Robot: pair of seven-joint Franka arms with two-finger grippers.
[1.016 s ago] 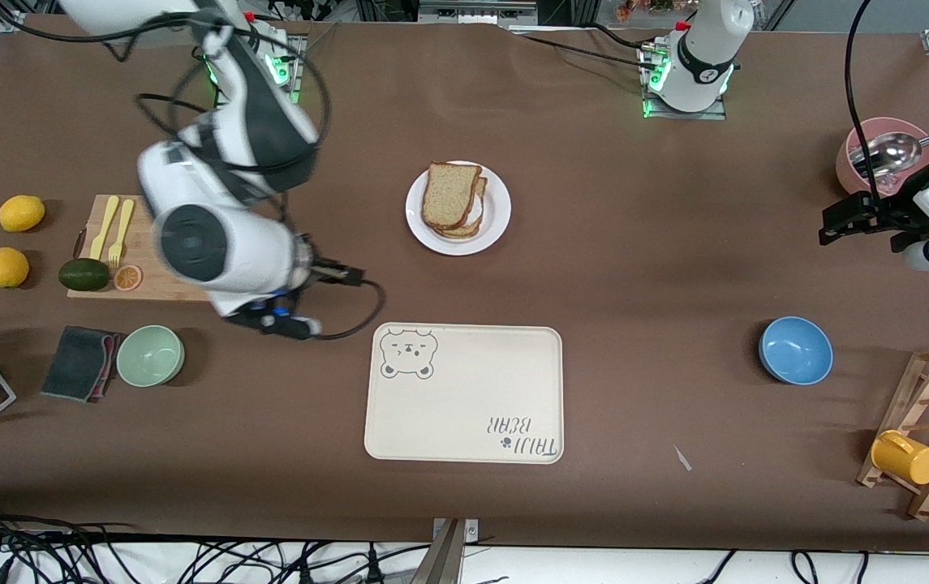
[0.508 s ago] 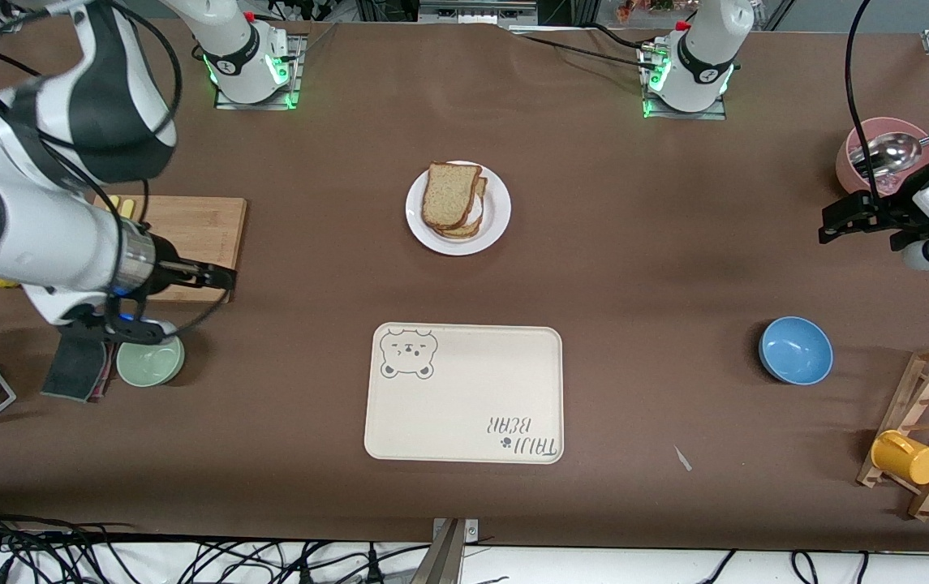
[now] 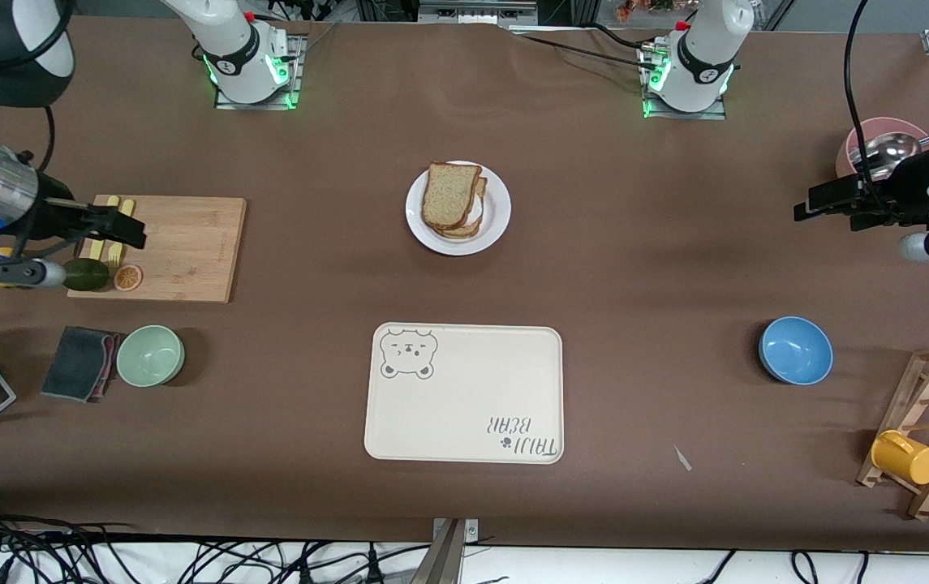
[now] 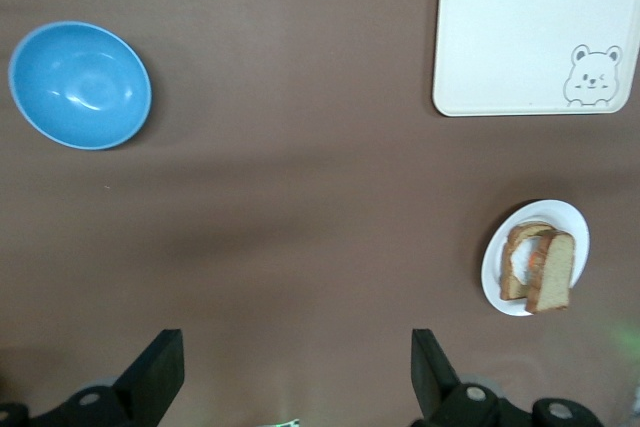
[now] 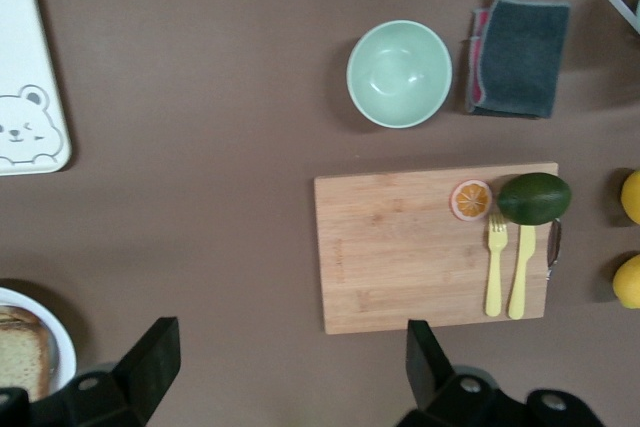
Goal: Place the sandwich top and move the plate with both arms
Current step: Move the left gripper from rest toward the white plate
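The sandwich top [image 3: 449, 195], a brown speckled slice, lies on the stacked sandwich on the small white plate [image 3: 496, 221] in the middle of the table. The plate [image 4: 572, 222] and top slice [image 4: 552, 272] also show in the left wrist view, and the plate's rim [image 5: 62, 339] with bread [image 5: 20, 352] in the right wrist view. My right gripper [image 3: 135, 229] hangs open and empty over the cutting board [image 3: 188, 251], its open gripper [image 5: 285, 367] seen in its wrist view. My left gripper [image 3: 805, 207] is open and empty beside the pink bowl [image 3: 853, 154], over bare table [image 4: 295, 377].
The cream bear-print tray [image 3: 464, 393] lies nearer the front camera than the plate. A blue bowl [image 3: 795, 349], a wooden rack with a yellow cup [image 3: 906, 457] are at the left arm's end. A green bowl [image 3: 150, 355], cloth [image 3: 79, 362], avocado [image 3: 87, 274], lemon-like fruit are at the right arm's end.
My right arm has swung away from the middle of the table toward its own end and now hangs over the cutting board. My left gripper has shifted slightly. The sandwich and plate have not moved.
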